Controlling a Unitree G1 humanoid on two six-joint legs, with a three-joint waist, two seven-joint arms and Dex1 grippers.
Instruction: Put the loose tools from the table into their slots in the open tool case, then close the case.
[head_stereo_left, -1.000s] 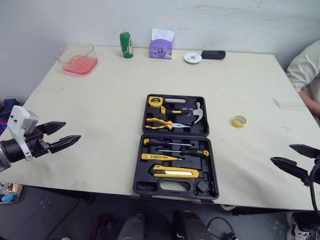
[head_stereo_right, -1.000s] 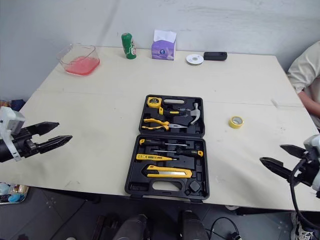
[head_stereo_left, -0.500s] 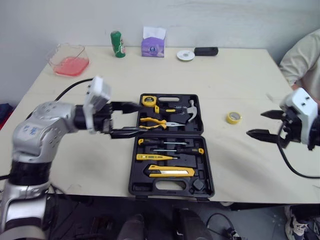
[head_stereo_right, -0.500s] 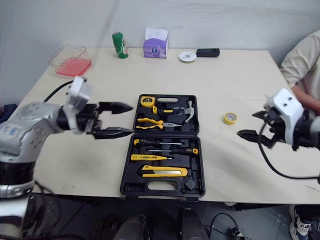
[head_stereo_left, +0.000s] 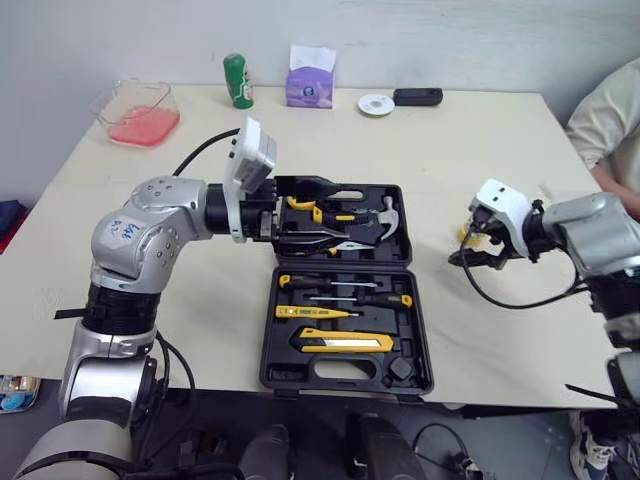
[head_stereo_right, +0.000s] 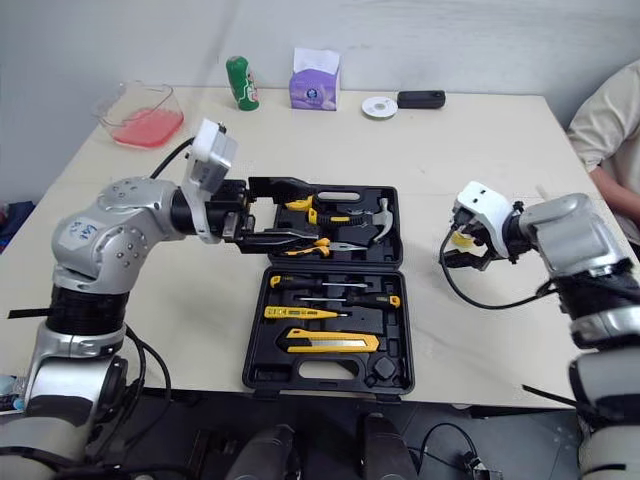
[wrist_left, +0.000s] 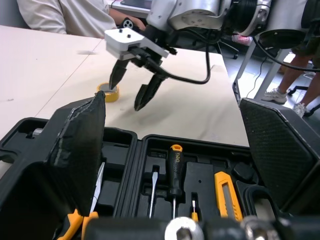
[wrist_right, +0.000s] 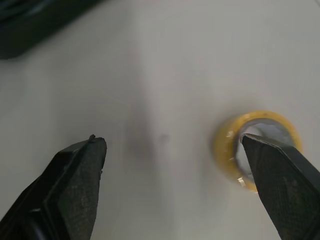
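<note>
The black tool case (head_stereo_left: 345, 375) lies open mid-table. It holds a tape measure (head_stereo_left: 300, 203), pliers (head_stereo_left: 330, 240), a hammer (head_stereo_left: 392, 215), screwdrivers (head_stereo_left: 340, 285) and a yellow utility knife (head_stereo_left: 350, 342). My left gripper (head_stereo_left: 322, 212) hovers open over the case's far half, empty; its fingers (wrist_left: 80, 145) frame the screwdriver slots. A yellow tape roll (wrist_right: 227, 150) lies loose on the table right of the case. My right gripper (wrist_left: 129, 95) stands open just above it, one fingertip over the roll's hole (wrist_right: 280, 185), the other over bare table. The roll (head_stereo_right: 456, 240) is partly hidden behind that gripper.
Along the table's far edge stand a clear tub of red liquid (head_stereo_left: 140, 110), a green can (head_stereo_left: 237, 80), a purple tissue pack (head_stereo_left: 310, 78), a white disc (head_stereo_left: 377, 104) and a black block (head_stereo_left: 418, 96). A person's sleeve (head_stereo_left: 612, 115) shows at the right edge.
Both arms have swung in from the table's sides. The left gripper moved right over the case's far half. The right gripper moved left and down onto the tape roll. The view shifted too.
</note>
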